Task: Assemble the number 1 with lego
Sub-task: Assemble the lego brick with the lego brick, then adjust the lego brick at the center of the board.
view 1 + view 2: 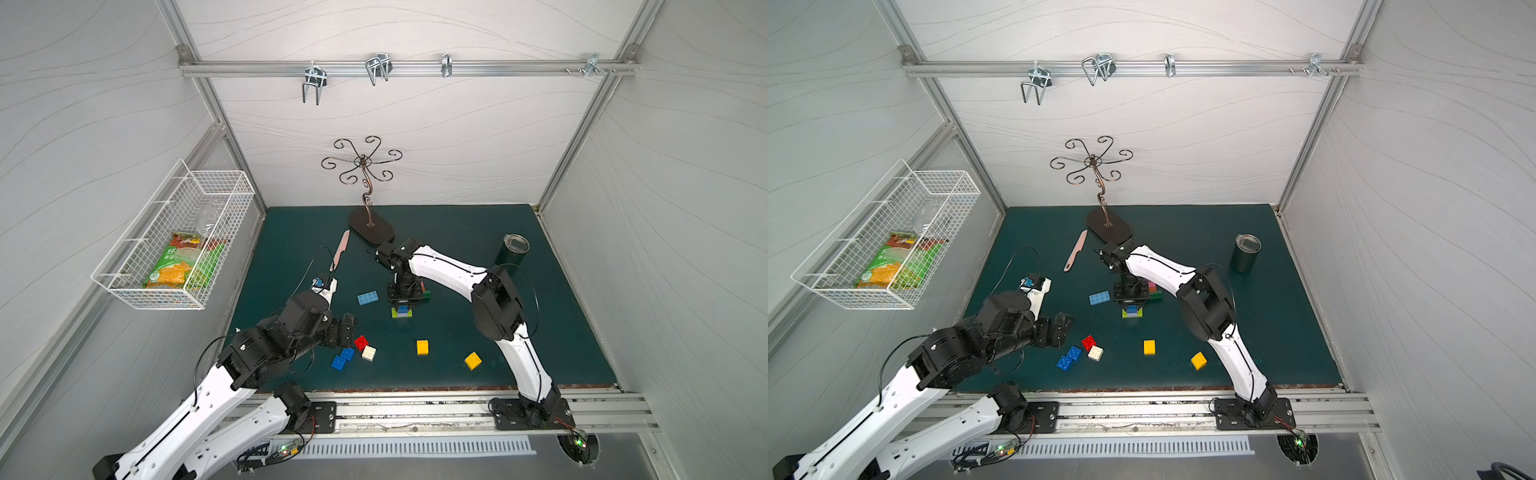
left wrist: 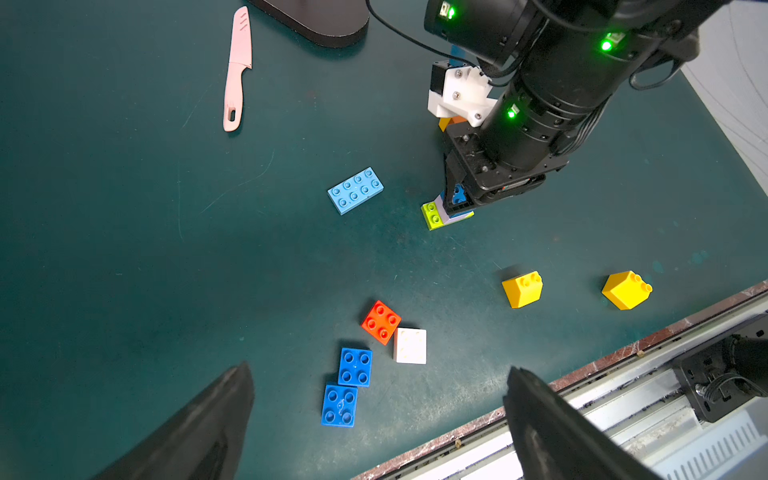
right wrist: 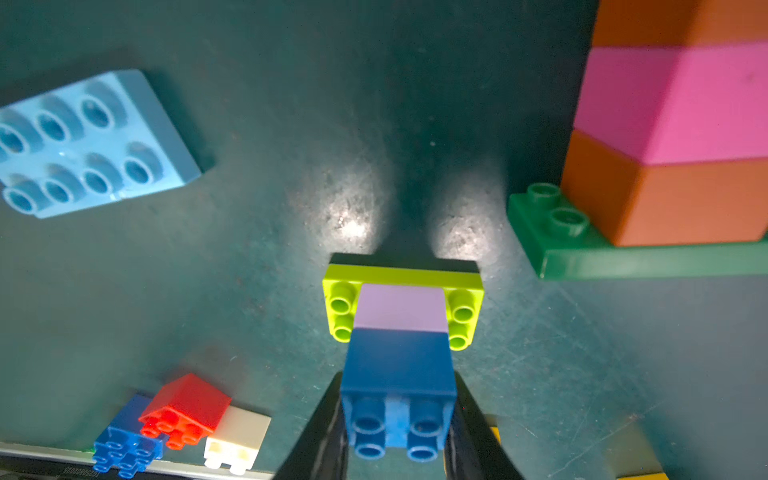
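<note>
- Bricks lie around mid-bench (image 1: 540, 332) in both top views. Your right tool (image 1: 402, 302) points straight down onto a small stack (image 1: 402, 312), and its body hides the grip. Your left tool (image 1: 347, 330) hangs just beside the red brick (image 1: 360, 342). That brick touches the white brick (image 1: 368, 353), with two loose blue bricks (image 1: 347, 353) close by. The left arm is plainly the nearer one to this cluster. Two yellow bricks (image 1: 422, 347) sit apart, nearer the right arm's base.
- Left wrist view: the left tool's fingers (image 2: 216, 415) stand wide apart with nothing between them, and the cluster lies directly ahead. You also see the light-blue brick (image 2: 355, 190) lying flat near the stack, and the pink knife (image 2: 237, 70) well apart.
- Right wrist view: only here do you see the grip. The right tool is closed on the blue brick (image 3: 397, 365), which sits on the lilac brick (image 3: 401, 307).
  - The lilac brick is centred on the lime brick (image 3: 401, 276), whose long axis runs along the line between the fingers.
  - You cannot tell whether the studs are fully seated, so any press likely goes straight down.
  - Just beside the stack stands an orange and pink column (image 3: 673, 104) on the dark-green brick (image 3: 623, 259), largely hidden from above.
</note>
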`<control>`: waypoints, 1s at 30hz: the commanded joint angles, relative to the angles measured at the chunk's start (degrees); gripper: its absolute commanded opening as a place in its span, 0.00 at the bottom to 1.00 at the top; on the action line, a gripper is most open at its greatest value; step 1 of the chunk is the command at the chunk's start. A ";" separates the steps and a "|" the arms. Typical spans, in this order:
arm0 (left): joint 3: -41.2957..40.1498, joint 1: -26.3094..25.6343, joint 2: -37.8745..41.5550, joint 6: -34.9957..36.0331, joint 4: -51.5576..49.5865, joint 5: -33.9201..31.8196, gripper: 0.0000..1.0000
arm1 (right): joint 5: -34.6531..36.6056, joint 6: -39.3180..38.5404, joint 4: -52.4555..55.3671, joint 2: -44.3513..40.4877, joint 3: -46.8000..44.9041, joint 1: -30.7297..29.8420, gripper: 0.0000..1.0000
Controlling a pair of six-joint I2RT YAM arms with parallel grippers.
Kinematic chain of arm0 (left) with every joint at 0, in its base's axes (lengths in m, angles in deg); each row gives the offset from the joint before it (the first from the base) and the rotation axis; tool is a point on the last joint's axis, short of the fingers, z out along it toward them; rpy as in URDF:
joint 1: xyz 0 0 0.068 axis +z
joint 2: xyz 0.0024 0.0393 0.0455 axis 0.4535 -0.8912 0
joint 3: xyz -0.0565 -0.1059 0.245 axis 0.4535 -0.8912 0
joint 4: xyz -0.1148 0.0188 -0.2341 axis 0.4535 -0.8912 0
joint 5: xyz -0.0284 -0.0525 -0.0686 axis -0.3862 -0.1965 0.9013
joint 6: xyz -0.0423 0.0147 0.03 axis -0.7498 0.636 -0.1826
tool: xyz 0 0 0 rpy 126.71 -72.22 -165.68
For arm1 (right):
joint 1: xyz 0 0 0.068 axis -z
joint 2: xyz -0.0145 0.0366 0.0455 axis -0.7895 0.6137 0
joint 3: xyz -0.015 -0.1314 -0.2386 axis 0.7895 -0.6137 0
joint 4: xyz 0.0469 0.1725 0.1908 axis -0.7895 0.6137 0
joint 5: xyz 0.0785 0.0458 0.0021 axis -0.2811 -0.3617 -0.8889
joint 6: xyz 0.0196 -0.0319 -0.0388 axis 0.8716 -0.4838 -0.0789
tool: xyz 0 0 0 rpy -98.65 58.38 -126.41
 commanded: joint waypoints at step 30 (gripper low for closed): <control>1.46 -0.14 -7.19 -2.99 1.02 0.02 1.00 | 19.01 3.03 -6.78 -35.99 -20.99 -3.16 0.99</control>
